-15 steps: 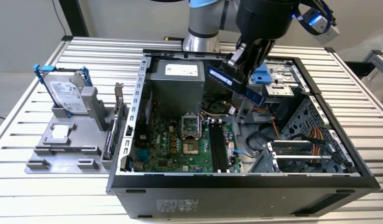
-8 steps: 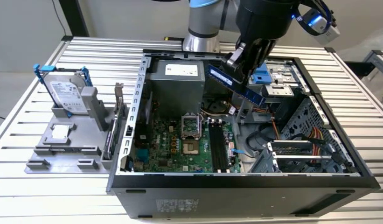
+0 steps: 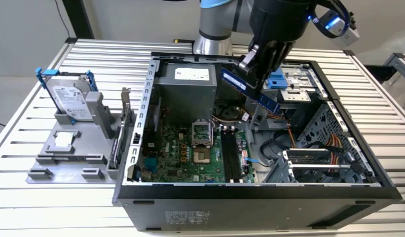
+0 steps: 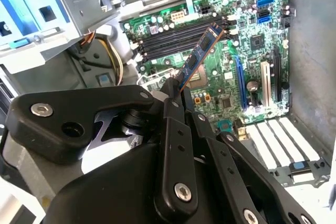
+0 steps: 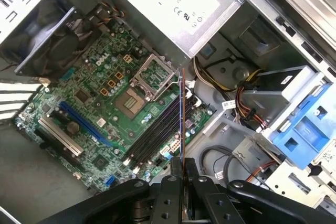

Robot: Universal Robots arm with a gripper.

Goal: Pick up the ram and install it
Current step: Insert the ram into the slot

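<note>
Tool (image 5: 181, 167) gripping ram (image 5: 182, 119), edge-on in first wrist view, apparently unseated

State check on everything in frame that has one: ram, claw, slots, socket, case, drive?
ram, held in the claw, tilted, above the open case, not seated.
claw, shut on the ram.
memory slots, all empty.
CPU socket, retaining frame flipped open.
computer case, lying flat, side open.
hard drive, propped in the grey holder outside the case.
</note>
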